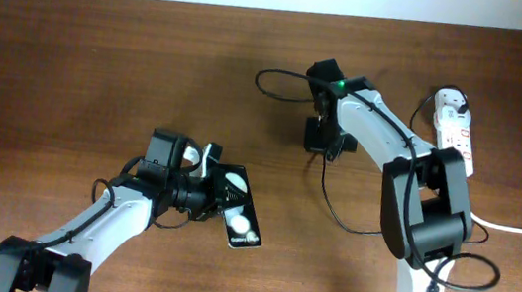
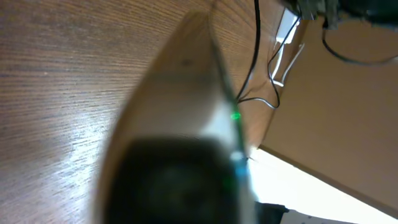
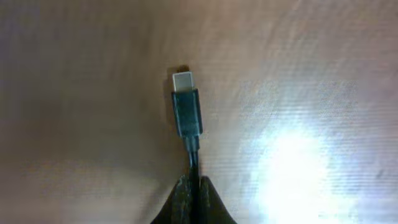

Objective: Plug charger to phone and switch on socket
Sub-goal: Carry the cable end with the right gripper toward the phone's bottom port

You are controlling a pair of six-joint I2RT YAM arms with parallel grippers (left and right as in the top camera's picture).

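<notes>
Toward the middle of the table [image 1: 101,67], my right gripper [image 1: 320,133] pinched the charger [image 3: 186,115] just behind its plug, fingers [image 3: 175,208] closed narrow on the black cable. On the wrist camera the plug's long axis ran straight away from the fingers, metal tip leading. The phone [image 1: 237,215] sat well apart at my left gripper [image 1: 204,191], which looked clamped on its edge. Its long axis lay nearly toward me, slightly slanted. I judged the main risk to be a skewed approach: held by soft cable, the tip could swivel, miss the port, or push the phone loose. The socket [image 1: 455,130] lay far right.
</notes>
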